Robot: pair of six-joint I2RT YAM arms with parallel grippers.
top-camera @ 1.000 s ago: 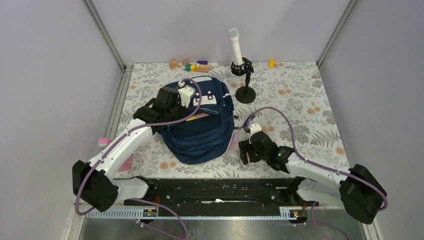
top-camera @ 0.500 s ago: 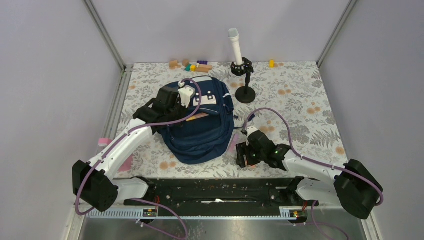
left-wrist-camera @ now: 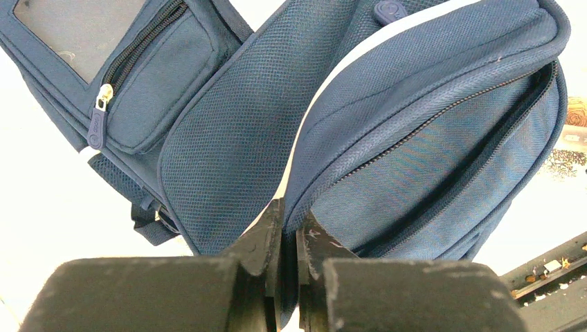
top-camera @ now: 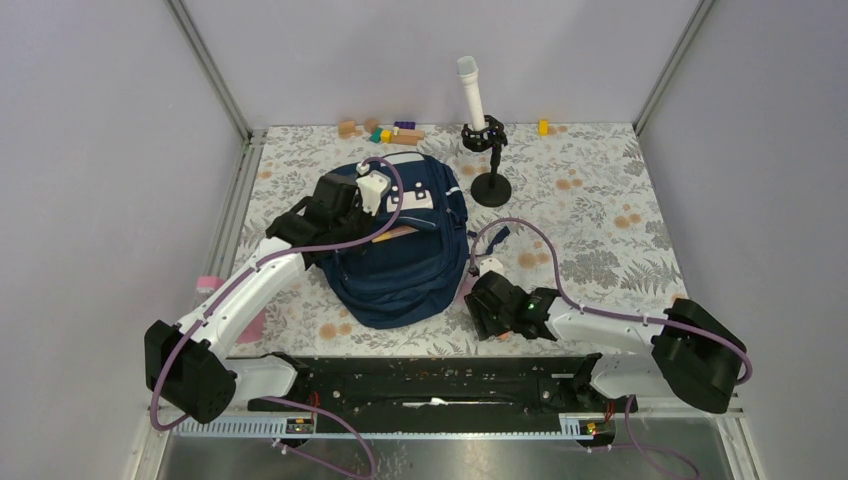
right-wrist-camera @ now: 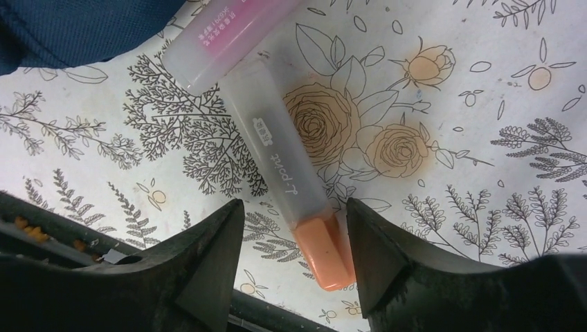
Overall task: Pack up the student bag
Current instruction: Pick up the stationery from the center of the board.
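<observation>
The floral tabletop (top-camera: 600,210) carries the student bag (top-camera: 405,265), which lies flat left of centre with its navy front up. The top view shows a thin orange-tan strip (top-camera: 397,233) at the bag's mouth, beneath the left wrist; what it is cannot be told. The left gripper (left-wrist-camera: 289,232) sits over that mouth. Only its wrist camera shows its jaws pressed together on a fold of the bag's fabric, between a mesh panel and a zipped pocket. The right gripper (right-wrist-camera: 294,232) is low on the tabletop just right of the bag's near corner. Its wrist view shows the jaws spread either side of a translucent pen (right-wrist-camera: 277,159) with an orange cap, not visibly touching it. A pink-labelled tube (right-wrist-camera: 221,34) meets the pen's far end, beside the bag's edge. In the top view the arm hides all but the pen's orange end. A microphone on a stand (top-camera: 478,110) rises behind the bag, and small coloured blocks (top-camera: 385,130) sit at the far edge, most of them bunched together.
</observation>
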